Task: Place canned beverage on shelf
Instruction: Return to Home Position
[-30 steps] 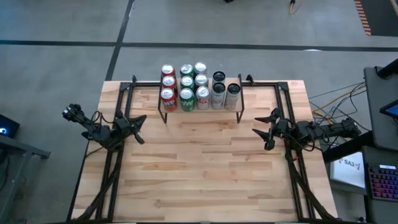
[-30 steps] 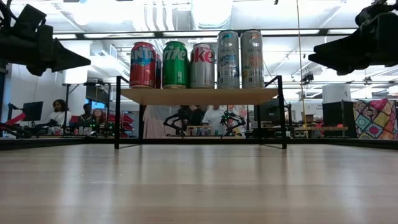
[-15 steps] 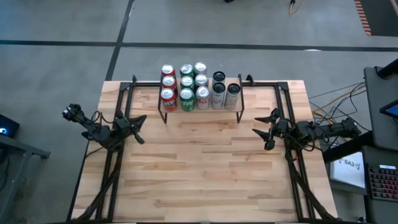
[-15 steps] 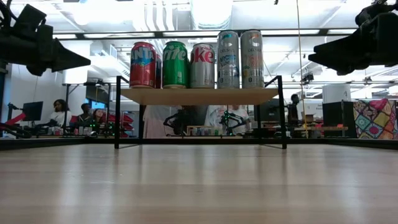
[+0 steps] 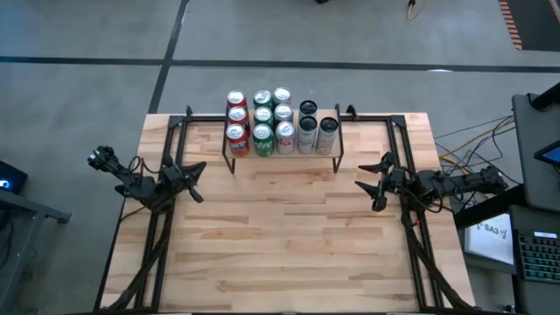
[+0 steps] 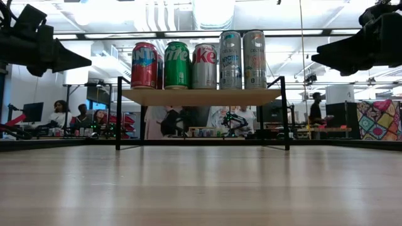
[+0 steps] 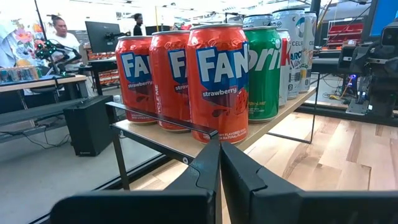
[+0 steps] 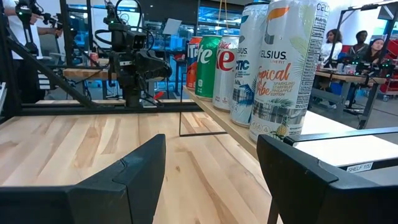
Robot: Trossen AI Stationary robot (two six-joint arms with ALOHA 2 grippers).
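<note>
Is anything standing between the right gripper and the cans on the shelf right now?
Nothing visible does. Only bare tabletop lies between the open right gripper and the shelf. The tall Celsius cans stand at the shelf end nearest that gripper.

Bright ceiling lights (image 6: pixel 212 14) seemingly glare; shadows soft.

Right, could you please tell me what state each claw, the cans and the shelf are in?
left claw: shut, empty, raised at the table's left side.
right claw: open, empty, raised at the table's right side.
red cans: upright on the shelf.
green cans: upright, beside the red.
silver cans: upright, beside the green.
tall cans: upright at the shelf's right end.
shelf: standing level, loaded.
</note>
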